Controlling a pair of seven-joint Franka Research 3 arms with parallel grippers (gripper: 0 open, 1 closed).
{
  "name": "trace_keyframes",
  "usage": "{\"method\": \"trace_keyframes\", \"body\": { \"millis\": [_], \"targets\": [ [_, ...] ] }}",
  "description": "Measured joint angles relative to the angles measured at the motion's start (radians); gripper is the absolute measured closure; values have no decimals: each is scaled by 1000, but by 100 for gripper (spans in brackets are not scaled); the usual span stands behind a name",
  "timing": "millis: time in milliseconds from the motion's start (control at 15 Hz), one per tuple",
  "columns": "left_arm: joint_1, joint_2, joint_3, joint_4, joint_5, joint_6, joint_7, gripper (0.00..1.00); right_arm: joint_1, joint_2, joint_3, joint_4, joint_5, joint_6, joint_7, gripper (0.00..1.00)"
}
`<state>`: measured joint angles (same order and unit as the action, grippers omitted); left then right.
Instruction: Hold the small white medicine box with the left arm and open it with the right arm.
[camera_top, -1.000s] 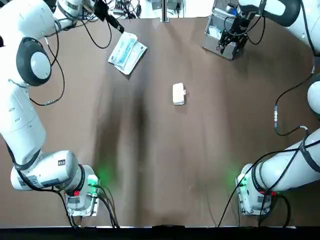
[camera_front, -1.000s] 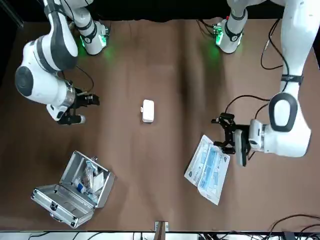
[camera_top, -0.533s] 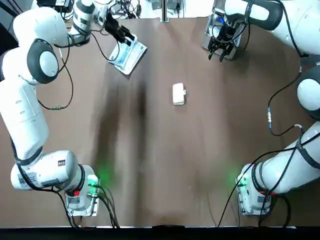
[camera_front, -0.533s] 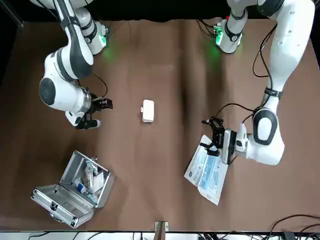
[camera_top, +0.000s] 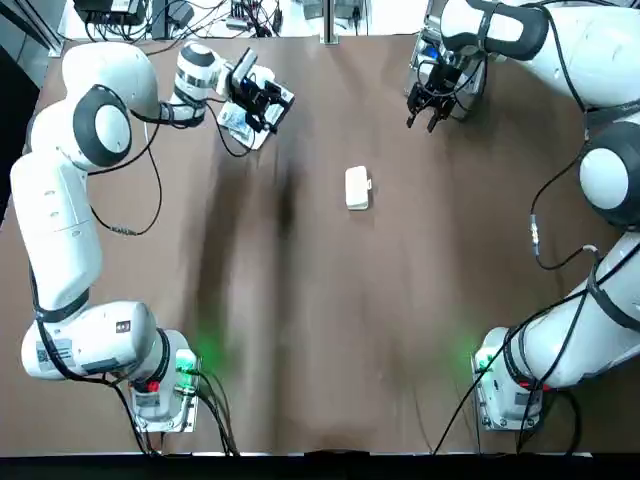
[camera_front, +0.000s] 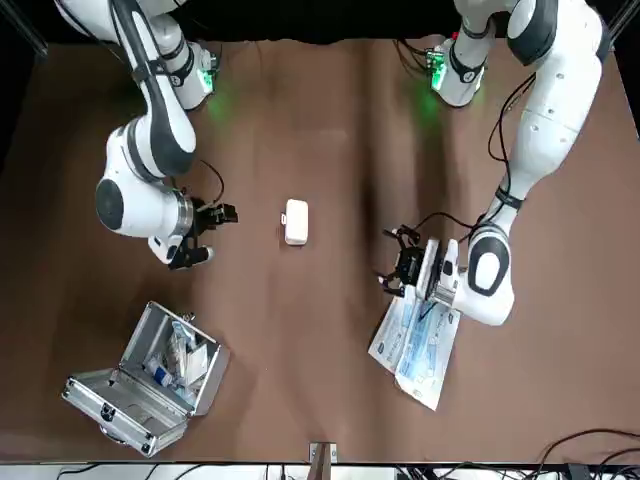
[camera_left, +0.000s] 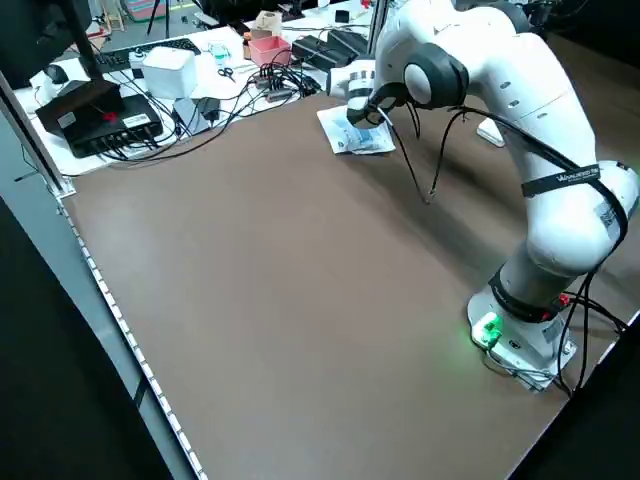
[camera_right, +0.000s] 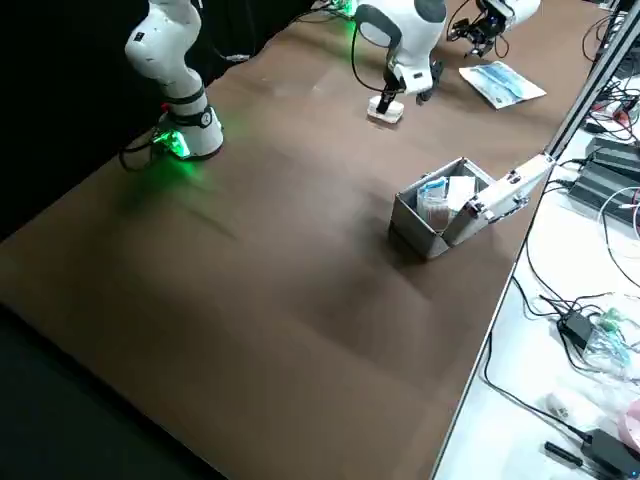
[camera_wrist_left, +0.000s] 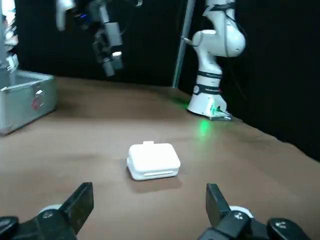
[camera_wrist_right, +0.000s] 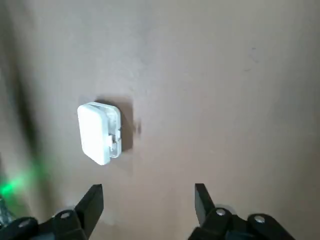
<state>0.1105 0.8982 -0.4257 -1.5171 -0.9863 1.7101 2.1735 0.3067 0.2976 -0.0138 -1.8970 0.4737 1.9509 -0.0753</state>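
The small white medicine box (camera_top: 357, 187) lies flat and closed in the middle of the brown table, also seen in the front view (camera_front: 295, 221). My left gripper (camera_top: 268, 105) hovers open over a blue-and-white packet, left of the box and farther back. In its wrist view the box (camera_wrist_left: 153, 161) sits ahead of the spread fingers (camera_wrist_left: 82, 202). My right gripper (camera_top: 425, 108) is open, right of the box and farther back, just off the metal case. Its wrist view looks down on the box (camera_wrist_right: 99, 132), well clear of the fingers (camera_wrist_right: 202, 200).
An open metal case (camera_top: 440, 55) with supplies stands at the far right corner, also in the front view (camera_front: 150, 380). The blue-and-white packet (camera_front: 415, 340) lies at the far left under the left gripper. Cables and clutter (camera_left: 200, 80) lie beyond the table's far edge.
Both arms have swung inward toward the box. The left gripper moved from the far left edge to over the packet. The right gripper moved off the case toward the centre.
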Motion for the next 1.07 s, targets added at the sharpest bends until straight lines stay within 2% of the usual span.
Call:
{"method": "trace_keyframes", "body": {
  "millis": [333,600,733,800,867,933,1067],
  "targets": [
    [-50,19,-5,-36,-3,7,83,0,0,49,0,0,56,13,-74,19],
    [-104,42,-6,-40,-48,127,83,0,15,68,1,-33,110,71,-97,23],
    [-134,58,-6,-40,-77,162,91,0,28,89,1,-45,142,89,-113,36],
    [-150,65,-6,-38,-95,182,116,0,34,99,1,-47,150,100,-117,36],
    [-170,73,-6,-35,-104,199,138,0,40,108,1,-50,153,108,-118,43],
    [-193,82,-6,-30,-110,216,149,0,44,114,1,-53,154,115,-119,54],
    [-233,104,-6,-19,-115,241,160,0,47,127,1,-56,157,120,-121,57]
  ]
}}
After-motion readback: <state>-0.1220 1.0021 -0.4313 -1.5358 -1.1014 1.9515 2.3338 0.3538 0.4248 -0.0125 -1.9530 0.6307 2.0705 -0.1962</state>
